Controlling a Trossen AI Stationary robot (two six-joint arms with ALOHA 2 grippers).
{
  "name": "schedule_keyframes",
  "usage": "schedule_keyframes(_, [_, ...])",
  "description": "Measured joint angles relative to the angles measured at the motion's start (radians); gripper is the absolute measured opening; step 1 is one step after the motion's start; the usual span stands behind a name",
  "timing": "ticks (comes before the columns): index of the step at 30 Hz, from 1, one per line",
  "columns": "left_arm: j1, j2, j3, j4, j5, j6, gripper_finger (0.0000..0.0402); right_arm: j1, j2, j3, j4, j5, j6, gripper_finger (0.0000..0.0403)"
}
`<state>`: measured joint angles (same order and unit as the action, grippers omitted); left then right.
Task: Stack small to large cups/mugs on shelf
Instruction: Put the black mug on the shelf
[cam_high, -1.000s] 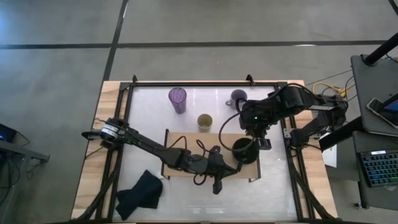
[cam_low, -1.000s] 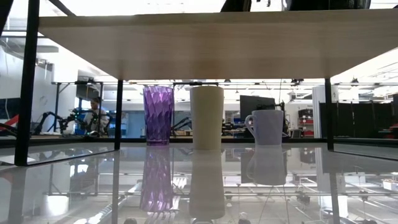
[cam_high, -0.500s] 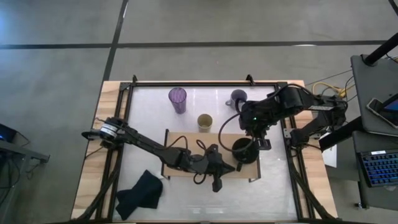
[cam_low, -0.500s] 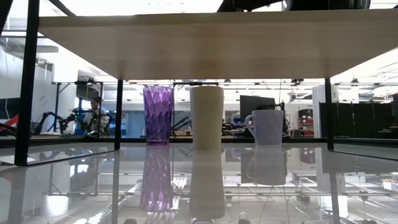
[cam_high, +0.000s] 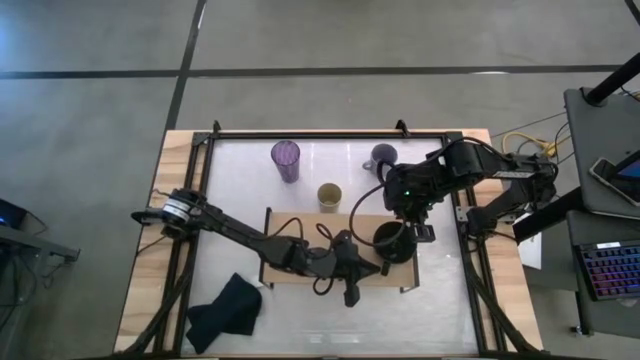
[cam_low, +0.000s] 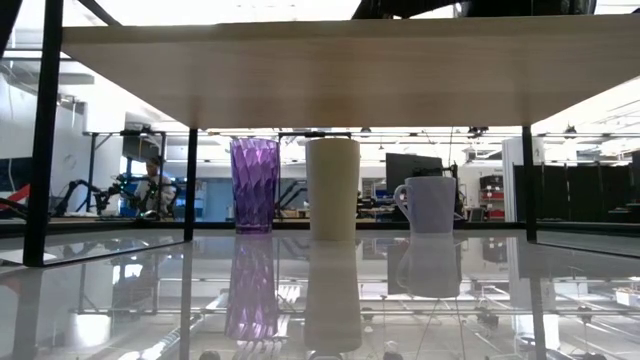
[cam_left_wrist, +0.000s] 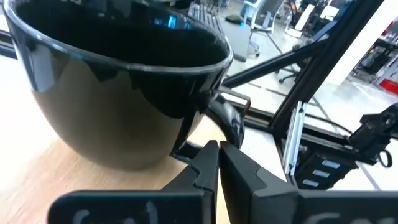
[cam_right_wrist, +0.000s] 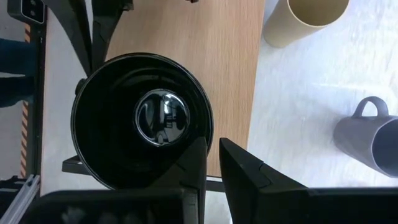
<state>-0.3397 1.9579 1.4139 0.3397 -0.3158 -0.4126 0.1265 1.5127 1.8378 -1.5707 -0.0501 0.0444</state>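
The wide black handled mug (cam_high: 393, 241) stands upright on the right end of the shelf (cam_high: 290, 250), a light-wood board with black end frames sitting on the white tabletop (cam_high: 250, 195). The right gripper (cam_right_wrist: 212, 163) hangs directly over the mug, its fingers pinched on the rim, one inside the bowl and one outside. The left gripper (cam_left_wrist: 218, 163) lies low on the board just beside the mug's handle, its fingers pressed together with nothing between them; the pictures do not settle whether the tips touch the handle.

The other three vessels stand upright on the tabletop behind the shelf, apart from one another. The purple tumbler (cam_high: 285, 160) is farthest left. The pale yellow cup (cam_high: 330, 196) is in the middle, nearest the board's back edge. The lavender-grey mug (cam_high: 382, 156) is to the right, close to the right arm.

A dark cloth (cam_high: 225, 310) lies crumpled near the front left corner of the table, well apart from the shelf.
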Motion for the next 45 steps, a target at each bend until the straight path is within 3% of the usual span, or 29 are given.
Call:
schedule_keyframes(19, [0.000, 0.003, -0.004, 0.072, 0.008, -0.001, 0.0000, 0.000, 0.000, 0.000, 0.000, 0.009, 0.000, 0.0038])
schedule_keyframes(23, [0.004, 0.003, -0.010, 0.071, 0.013, 0.000, 0.0000, 0.000, 0.000, 0.000, 0.000, -0.035, 0.009, 0.0038])
schedule_keyframes(34, [0.016, 0.003, -0.015, 0.068, 0.018, 0.000, 0.0000, 0.014, -0.007, 0.000, 0.000, -0.082, 0.136, 0.0038])
schedule_keyframes(37, [0.024, 0.003, -0.015, 0.070, 0.066, 0.000, 0.0000, 0.042, -0.006, -0.002, 0.000, -0.106, 0.177, 0.0038])
schedule_keyframes(45, [0.031, 0.003, -0.015, 0.071, 0.118, 0.000, 0.0000, 0.104, -0.006, -0.003, 0.000, -0.053, 0.256, 0.0038])
